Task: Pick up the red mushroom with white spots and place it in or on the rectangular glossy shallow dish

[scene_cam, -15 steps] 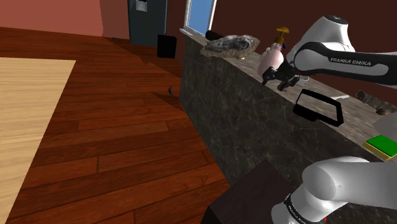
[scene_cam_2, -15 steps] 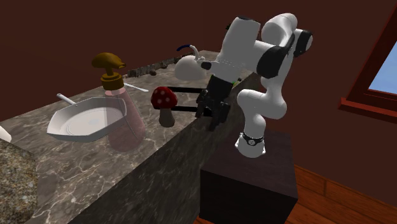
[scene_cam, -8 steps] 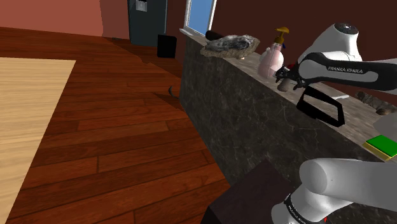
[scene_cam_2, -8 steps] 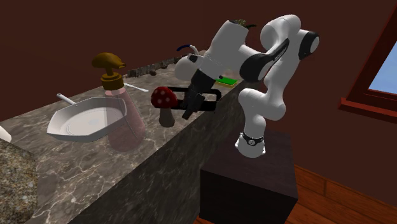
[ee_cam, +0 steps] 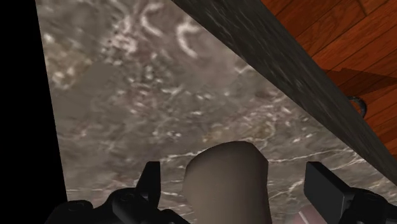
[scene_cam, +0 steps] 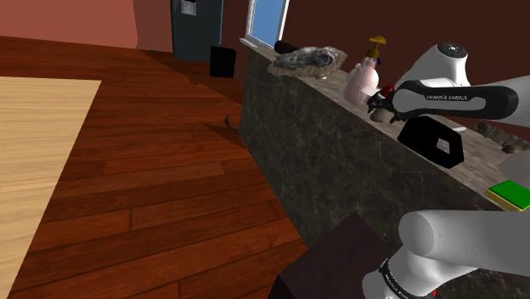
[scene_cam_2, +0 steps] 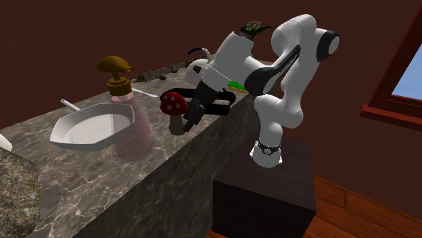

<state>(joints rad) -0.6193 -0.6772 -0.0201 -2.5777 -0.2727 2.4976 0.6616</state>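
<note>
Although the black gripper (scene_cam_2: 188,122) is down at the mushroom (scene_cam_2: 174,107), its two fingers (ee_cam: 151,181) stand apart, one on each side of the pale stem, and do not touch it. White letters (scene_cam: 451,98) on the arm's dark part say FRANKA EMIKA. The red mushroom with white spots stands near the edge of the stone counter (scene_cam_2: 81,182), between the pink pump bottle (scene_cam_2: 128,125) and the black flat dish (scene_cam: 433,141), and a white pan (scene_cam_2: 81,132) beside the bottle shows its bare bottom.

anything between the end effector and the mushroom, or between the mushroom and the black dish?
Nothing visible. The mushroom stem sits inside the open end effector, untouched. The dish lies right beside it on the same counter, with no other object between them.
</note>
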